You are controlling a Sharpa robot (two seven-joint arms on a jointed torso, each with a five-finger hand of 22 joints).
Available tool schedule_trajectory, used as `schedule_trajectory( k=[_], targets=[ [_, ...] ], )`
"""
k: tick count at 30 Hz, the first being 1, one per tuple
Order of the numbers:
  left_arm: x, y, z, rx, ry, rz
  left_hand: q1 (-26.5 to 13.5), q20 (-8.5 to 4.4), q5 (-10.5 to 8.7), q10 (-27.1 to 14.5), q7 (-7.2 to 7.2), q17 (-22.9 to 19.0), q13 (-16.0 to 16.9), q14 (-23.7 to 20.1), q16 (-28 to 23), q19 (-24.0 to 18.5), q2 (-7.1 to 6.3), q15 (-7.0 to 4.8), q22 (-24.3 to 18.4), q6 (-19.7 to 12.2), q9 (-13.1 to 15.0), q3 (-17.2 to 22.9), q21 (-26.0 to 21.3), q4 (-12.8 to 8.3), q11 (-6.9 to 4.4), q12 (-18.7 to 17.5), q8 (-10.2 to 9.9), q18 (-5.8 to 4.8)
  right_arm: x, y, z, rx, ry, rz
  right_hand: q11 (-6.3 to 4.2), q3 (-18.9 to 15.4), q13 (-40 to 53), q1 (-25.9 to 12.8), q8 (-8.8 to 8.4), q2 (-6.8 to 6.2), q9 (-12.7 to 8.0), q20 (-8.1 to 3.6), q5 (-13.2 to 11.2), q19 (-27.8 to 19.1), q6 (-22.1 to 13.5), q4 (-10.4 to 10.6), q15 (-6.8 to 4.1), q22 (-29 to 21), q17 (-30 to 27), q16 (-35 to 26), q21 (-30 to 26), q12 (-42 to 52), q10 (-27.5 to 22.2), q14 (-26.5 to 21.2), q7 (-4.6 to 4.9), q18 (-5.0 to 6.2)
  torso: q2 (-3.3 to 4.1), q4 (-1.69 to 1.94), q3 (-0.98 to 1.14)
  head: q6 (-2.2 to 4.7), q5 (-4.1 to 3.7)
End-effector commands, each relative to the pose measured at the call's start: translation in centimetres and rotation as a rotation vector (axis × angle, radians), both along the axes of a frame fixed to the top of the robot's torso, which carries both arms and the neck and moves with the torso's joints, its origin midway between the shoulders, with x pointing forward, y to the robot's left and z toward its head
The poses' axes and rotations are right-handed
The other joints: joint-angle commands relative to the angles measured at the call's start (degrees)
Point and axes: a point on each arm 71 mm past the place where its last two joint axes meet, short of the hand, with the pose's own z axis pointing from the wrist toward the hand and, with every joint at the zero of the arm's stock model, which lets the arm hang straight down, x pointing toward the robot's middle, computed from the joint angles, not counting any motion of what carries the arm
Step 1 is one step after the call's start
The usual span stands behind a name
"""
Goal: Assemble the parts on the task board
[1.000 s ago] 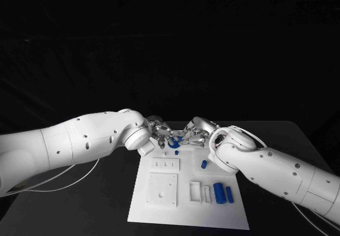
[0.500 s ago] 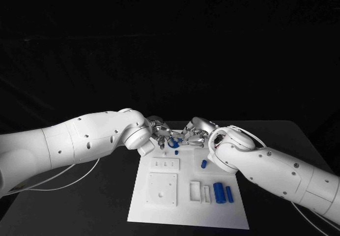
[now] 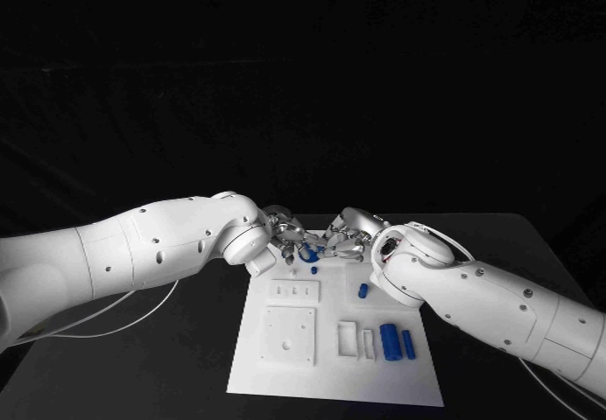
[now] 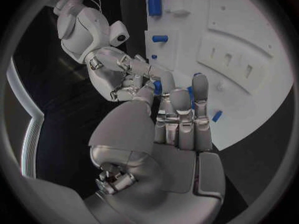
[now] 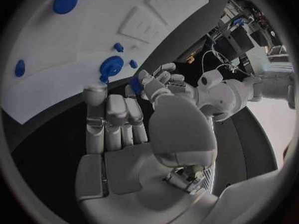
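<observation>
- At the far end of the task board [image 3: 334, 385], the left robot hand [image 3: 285, 238] and the right robot hand [image 3: 348, 238] met fingertip to fingertip above the black bench [image 3: 177, 350].
- Between them sat a small blue part [image 3: 309, 253], up in the air at the board's far edge; both sets of fingers closed in around it.
- In the left wrist view, the left robot hand [image 4: 177, 119] had its fingers [image 4: 201, 92] stretched forward and close together, with blue showing at their tips [image 4: 191, 91]; the right robot hand [image 4: 127, 77] pressed in from the opposite side around another patch of blue [image 4: 157, 87].
- In the right wrist view, the right robot hand [image 5: 118, 122] reached toward a blue gear-shaped part [image 5: 111, 65], and the left robot hand [image 5: 159, 84] touched a blue piece [image 5: 135, 84] at its fingertips.
- Which hand truly held the part, I could not tell; the fingers hid the contact.
- On the board's middle lay a small blue peg [image 3: 363, 290].
- Nearer the robot, two blue cylinders [image 3: 398, 341] lay side by side next to white raised blocks [image 3: 356, 340].
- A square white plate [image 3: 289, 336] with holes sat on the board's left half, and a smaller slotted plate [image 3: 297, 290] lay beyond it.
</observation>
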Motion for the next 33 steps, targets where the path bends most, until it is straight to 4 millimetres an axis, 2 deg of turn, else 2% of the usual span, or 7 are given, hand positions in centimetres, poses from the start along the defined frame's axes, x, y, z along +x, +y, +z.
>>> schedule_trajectory(
  k=[1, 4, 10, 19, 25, 30, 33],
  targets=[
    [-0.15, -0.76, 0.22, -0.033, 0.01, -0.034, 0.4, -0.16, 0.75, 2.6, -0.6, 0.1, 0.0, 0.0, 0.2, -0.2, 1.19, 0.01, 0.1, 0.2, 0.6, 0.2, -0.3, -0.7, -0.15, 0.0, 0.0, -0.12, -0.26, 0.56, 0.08, -0.007, 0.0, 0.029, -0.39, 0.0, 0.0, 0.3, 0.39, -0.31, 0.0, -0.46, 0.3, 2.8, 1.4, 0.3, -0.39, 4.2, 0.0, -0.2, -0.1, -0.3, 0.1, -0.2, -1.2, -0.78, 0.0, -0.02, 0.01, -0.08, -0.01],
    [-0.17, -0.79, 0.15, -0.037, 0.021, -0.034, 0.7, -0.22, 4.0, 2.6, -0.75, 0.2, -0.1, -0.1, 0.3, -0.3, 1.63, -0.03, 0.3, 0.3, 1.5, 0.8, -0.3, -2.0, -0.15, 0.0, 0.0, -0.16, -0.27, 0.55, 0.09, -0.007, 0.0, 0.028, -0.39, 0.0, 0.0, 0.3, 0.39, -0.31, 0.0, -0.46, 0.3, 2.8, 1.4, 0.3, -0.39, 4.2, 0.0, -0.2, -0.1, -0.3, 0.1, -0.2, -1.2, -0.78, -0.01, 0.03, 0.0, -0.19, -0.11],
    [-0.13, -0.88, 0.06, -0.034, 0.034, -0.037, 0.2, -0.28, 6.04, 2.6, -0.93, 0.3, -0.2, -0.1, 0.4, -0.4, 1.92, -0.1, 0.6, 0.5, 3.7, 2.0, -0.2, -4.0, -0.23, 0.1, 0.0, -0.18, -0.32, 0.63, 0.12, -0.006, 0.0, 0.029, -0.4, 0.0, 0.0, 0.3, 0.4, -0.36, 0.0, -0.45, 0.4, 2.8, 1.5, 0.4, -0.39, 4.1, -0.1, -0.2, -0.2, -0.3, 0.1, -0.2, -1.21, -0.76, 0.0, 0.06, 0.03, -0.24, -0.03],
    [-0.08, -0.87, 0.0, -0.029, 0.038, -0.039, -0.9, -0.31, 16.2, 2.7, -0.57, 0.4, -0.4, -0.1, 0.8, -0.6, 1.72, -0.11, 1.2, 0.4, 5.5, 6.3, 0.2, -7.9, -0.2, 0.3, 0.0, 0.06, -0.28, 0.61, 0.07, -0.008, 0.002, 0.026, -0.42, 0.0, 0.0, 0.4, 0.4, -0.36, 0.0, -0.45, 0.6, 2.8, 1.5, 0.4, -0.39, 4.2, 0.0, -0.2, -0.2, -0.3, 0.1, -0.2, -1.21, -0.76, -0.02, 0.05, 0.03, -0.3, 0.0],
    [-0.06, -0.9, 0.03, -0.031, 0.033, -0.036, -3.0, -0.36, 18.56, 2.7, -0.75, 0.5, -0.5, 0.0, 1.0, -0.7, 1.36, -0.19, 1.6, 1.1, 7.4, 8.8, 0.4, -9.9, -0.32, 0.7, 0.1, 0.17, -0.19, 0.58, -0.01, -0.009, 0.003, 0.023, -0.42, 0.0, 0.0, 0.4, 0.4, -0.36, 0.0, -0.45, 0.6, 2.8, 1.5, 0.4, -0.39, 4.2, 0.0, -0.2, -0.2, -0.3, 0.1, -0.2, -1.21, -0.76, -0.03, 0.07, 0.04, -0.41, 0.08],
    [-0.05, -0.99, 0.07, -0.036, 0.027, -0.032, -4.5, -0.6, 22.73, 2.8, -1.2, 0.9, -0.4, 0.2, 1.5, -0.6, 0.53, -0.46, 1.9, 2.4, 9.8, 10.0, 0.6, -11.1, -0.52, 1.7, 0.1, 0.14, -0.15, 0.63, -0.05, -0.007, 0.002, 0.022, -0.42, 0.0, 0.0, 0.4, 0.4, -0.36, 0.0, -0.45, 0.6, 2.8, 1.5, 0.4, -0.39, 4.2, 0.0, -0.2, -0.2, -0.3, 0.1, -0.2, -1.21, -0.76, -0.05, 0.07, 0.04, -0.5, 0.11],
    [-0.03, -1.03, 0.09, -0.039, 0.024, -0.031, -5.6, -0.74, 23.34, 2.9, -1.58, 1.3, -0.2, 0.4, 1.9, -0.6, 0.29, -0.63, 2.0, 3.3, 11.4, 10.5, 0.7, -11.6, -0.64, 2.8, 0.2, 0.06, -0.11, 0.62, -0.06, -0.004, -0.001, 0.02, -0.4, 0.0, 0.0, 0.3, 0.38, -0.39, 0.0, -0.45, 0.7, 2.8, 1.4, 0.5, -0.39, 4.1, -0.1, -0.4, -0.4, -0.4, 0.0, -0.2, -1.19, -0.74, -0.07, 0.07, 0.03, -0.55, 0.13]
  ],
)
